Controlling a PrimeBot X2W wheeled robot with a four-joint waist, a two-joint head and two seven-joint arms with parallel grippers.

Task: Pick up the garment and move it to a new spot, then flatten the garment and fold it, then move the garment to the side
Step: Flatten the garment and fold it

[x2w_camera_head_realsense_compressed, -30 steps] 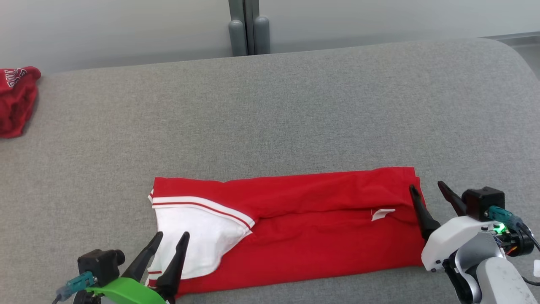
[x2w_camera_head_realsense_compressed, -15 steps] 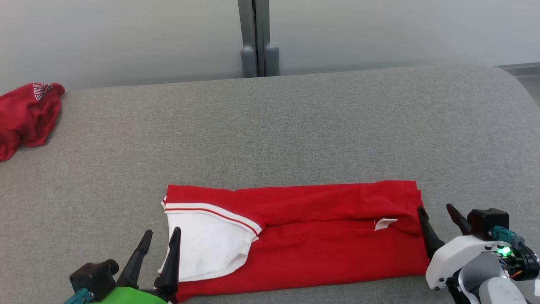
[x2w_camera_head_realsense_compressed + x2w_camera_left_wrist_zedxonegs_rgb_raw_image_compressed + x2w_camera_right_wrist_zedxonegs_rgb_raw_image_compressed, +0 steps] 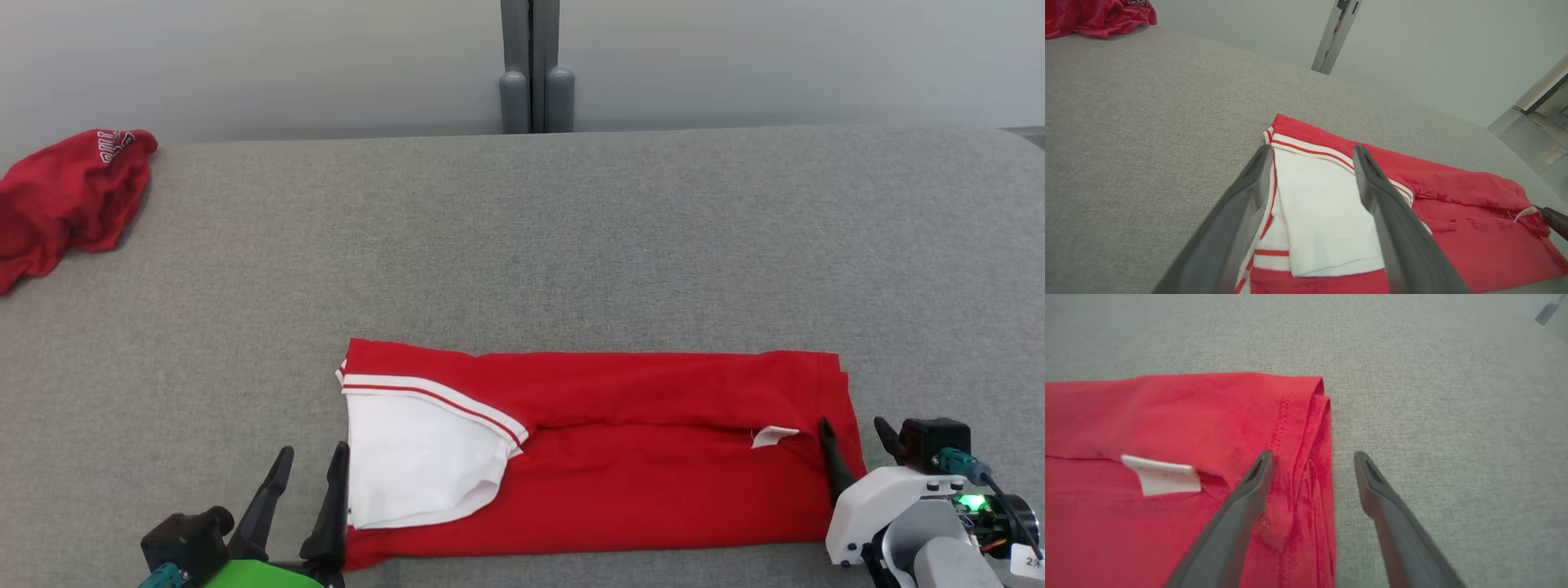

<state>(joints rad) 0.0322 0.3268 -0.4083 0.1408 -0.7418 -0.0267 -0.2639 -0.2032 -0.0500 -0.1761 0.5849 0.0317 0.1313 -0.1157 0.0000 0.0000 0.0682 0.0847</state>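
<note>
Grey surface [image 3: 571, 245]: the garment [image 3: 653, 490] is laid near its near edge, folded into a long red band, with the white panel [image 3: 416, 465] at the left end. The left gripper [image 3: 314, 447] and right gripper [image 3: 852, 422] are spread wide with nothing held, one at each short end. For the next fold, both ends should be pinched through all layers and lifted together. The tag [image 3: 774, 435] is best tucked inside.

White letters on the crumpled red cloth [image 3: 69, 196] and the white tag [image 3: 1161, 475] on the garment [image 3: 653, 490] are unreadable.
</note>
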